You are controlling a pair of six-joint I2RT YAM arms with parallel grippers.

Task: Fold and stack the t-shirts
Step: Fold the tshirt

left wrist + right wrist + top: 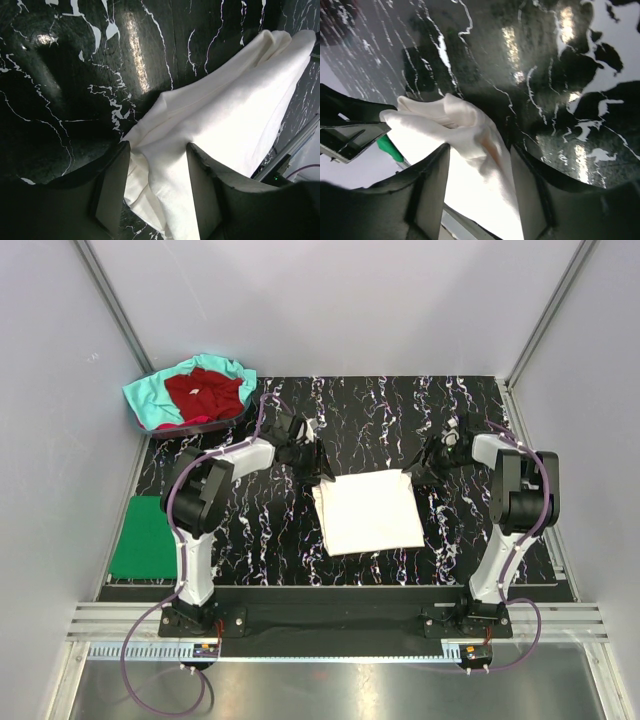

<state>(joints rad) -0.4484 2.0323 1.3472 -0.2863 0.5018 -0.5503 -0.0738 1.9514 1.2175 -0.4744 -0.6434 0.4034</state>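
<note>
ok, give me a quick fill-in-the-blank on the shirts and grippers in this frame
1. The centre t-shirt, with an edge between the fingers of the left gripper and right gripper, is ___.
2. The folded t-shirt beside the left arm is ___.
3. The dark red t-shirt sits at the table's far ___ corner.
Missing: white; green; left.

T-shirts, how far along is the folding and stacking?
Done: the green t-shirt lies folded flat at the left. In hand: the white t-shirt, partly folded in the middle, with the left hand and right hand straddling its far corners; whether they grip yet is unclear. Left: the teal t-shirt and dark red t-shirt sit crumpled together at the far left, and nothing is stacked.
</note>
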